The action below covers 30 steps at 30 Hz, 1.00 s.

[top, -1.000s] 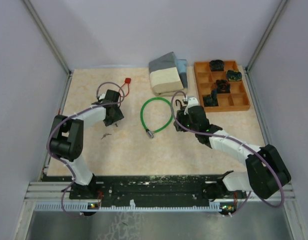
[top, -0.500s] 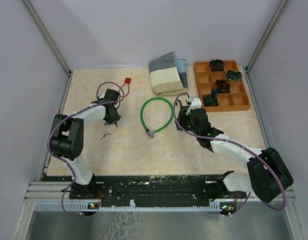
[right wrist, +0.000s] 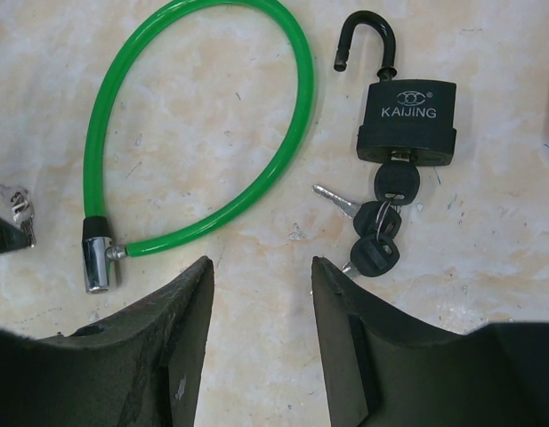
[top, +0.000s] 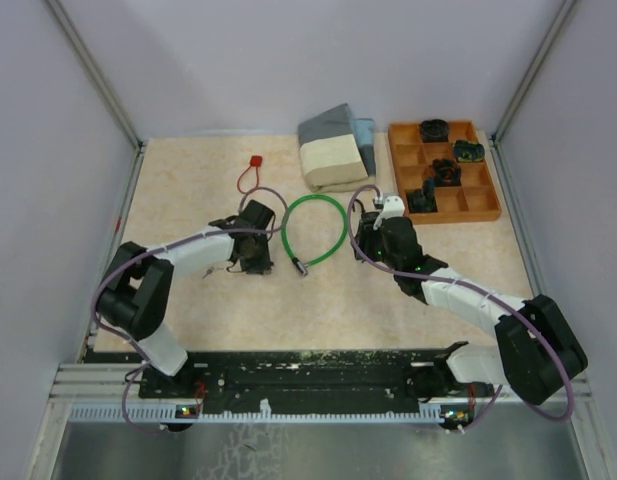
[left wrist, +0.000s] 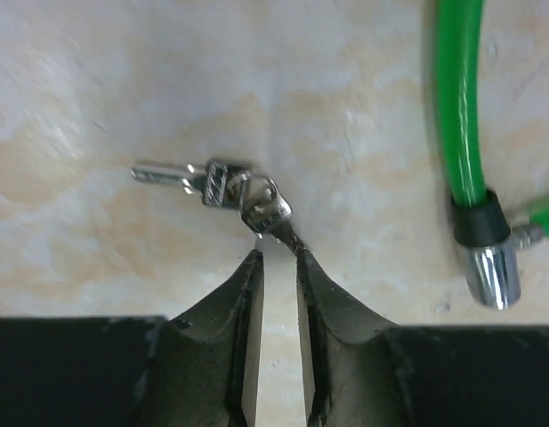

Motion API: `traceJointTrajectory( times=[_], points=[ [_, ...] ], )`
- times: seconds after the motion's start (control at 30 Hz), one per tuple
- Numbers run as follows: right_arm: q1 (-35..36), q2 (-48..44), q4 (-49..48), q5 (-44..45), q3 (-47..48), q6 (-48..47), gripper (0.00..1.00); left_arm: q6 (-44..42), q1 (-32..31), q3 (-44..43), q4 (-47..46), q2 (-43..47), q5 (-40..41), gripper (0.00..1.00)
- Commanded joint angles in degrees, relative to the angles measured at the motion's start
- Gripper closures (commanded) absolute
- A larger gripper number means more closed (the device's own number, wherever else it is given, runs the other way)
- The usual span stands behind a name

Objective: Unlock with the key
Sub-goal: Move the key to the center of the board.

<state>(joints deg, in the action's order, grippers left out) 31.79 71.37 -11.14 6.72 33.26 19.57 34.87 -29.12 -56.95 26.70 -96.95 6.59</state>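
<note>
Small silver keys on a ring (left wrist: 222, 183) show just ahead of my left gripper (left wrist: 278, 256). Its jaws are nearly closed but opening, with the blade of one key loose at their tips. The green cable lock (left wrist: 459, 98) with its metal end (left wrist: 492, 271) lies to the right. In the top view my left gripper (top: 260, 252) sits beside the cable loop (top: 288, 215). My right gripper (right wrist: 261, 267) stands open above bare table. The black padlock (right wrist: 407, 120) lies beyond it, shackle open, with black-headed keys (right wrist: 385, 222) in its keyhole.
An orange compartment tray (top: 483, 205) holding dark parts stands at the back right. A foam and cloth block (top: 333, 160) lies at the back centre. A red tag on a cord (top: 255, 161) lies at the back left. Walls close in both sides.
My left gripper has moved right, from the left part of the table to beside the cable's metal end, and the silver keys came with it. The right arm has hardly shifted.
</note>
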Motion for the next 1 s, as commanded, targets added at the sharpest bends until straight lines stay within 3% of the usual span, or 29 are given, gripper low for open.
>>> traceJointTrajectory(
  times=[0.0,0.13,0.27,0.43,0.7,0.97],
  points=[
    [0.7,-0.2,-3.1,1.4,0.1,-0.6,0.52,1.4,-2.6,5.0,7.7,2.5,-1.2,0.69],
    [0.7,0.7,-3.1,0.7,0.5,-0.6,0.52,3.1,-2.6,7.8,8.6,5.6,0.9,0.55],
    [0.7,1.5,-2.9,-0.1,0.8,-0.6,0.52,3.9,-2.4,7.9,9.5,7.0,2.9,0.51],
    [0.8,1.4,-2.6,0.0,0.8,-0.8,0.52,4.7,-2.0,6.7,6.2,9.3,1.2,0.36],
    [0.7,1.7,-2.5,0.0,0.9,-1.0,0.52,3.8,2.8,2.1,0.2,4.5,-1.2,0.34],
    [0.7,2.4,-2.4,0.1,1.2,-1.2,0.51,1.9,3.6,-4.4,-1.0,-4.0,-2.1,0.34]
  ],
)
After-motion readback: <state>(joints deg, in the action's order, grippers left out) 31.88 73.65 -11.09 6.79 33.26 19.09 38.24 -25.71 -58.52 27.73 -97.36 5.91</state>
